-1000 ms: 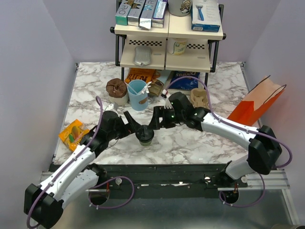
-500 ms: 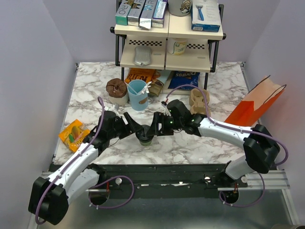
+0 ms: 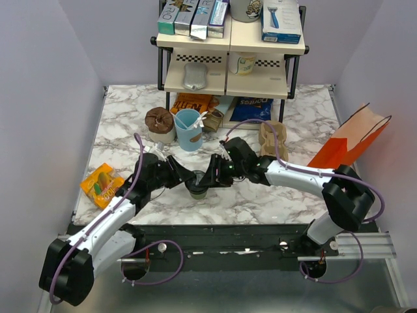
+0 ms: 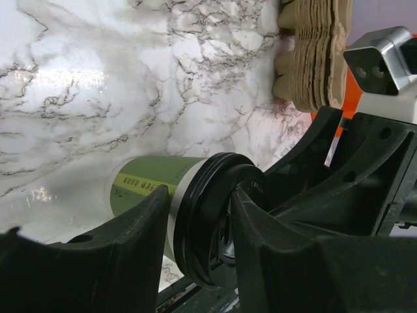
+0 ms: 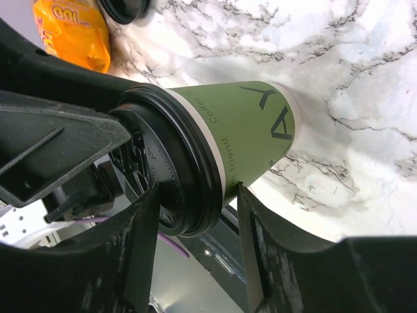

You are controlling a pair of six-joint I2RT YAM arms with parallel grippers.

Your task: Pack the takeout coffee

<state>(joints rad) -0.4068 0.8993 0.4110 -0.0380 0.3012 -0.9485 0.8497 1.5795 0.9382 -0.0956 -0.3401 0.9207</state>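
The takeout coffee [image 3: 197, 188], a small olive-green cup with a black lid, stands near the table's front edge between both arms. My left gripper [image 3: 188, 180] reaches it from the left and my right gripper [image 3: 210, 177] from the right. In the left wrist view the gripper [image 4: 201, 195] has one finger on the lid's top and the other against the cup's side [image 4: 146, 179]. The right wrist view shows the right gripper [image 5: 195, 189] the same way, closing around the lid rim of the cup [image 5: 247, 137]. Both grippers are still closing on the cup.
Behind stand a light blue cup [image 3: 189, 128] and a brown-topped cup [image 3: 159, 124]. Stacked pulp carriers [image 3: 272, 135] lie at centre right, an orange paper bag [image 3: 352, 140] at far right, an orange snack packet [image 3: 100, 182] at left. A stocked shelf rack [image 3: 231, 65] fills the back.
Both grippers moved in toward the cup and narrowed their jaws from wide open to about half open around its lid. The cup has stayed in place.
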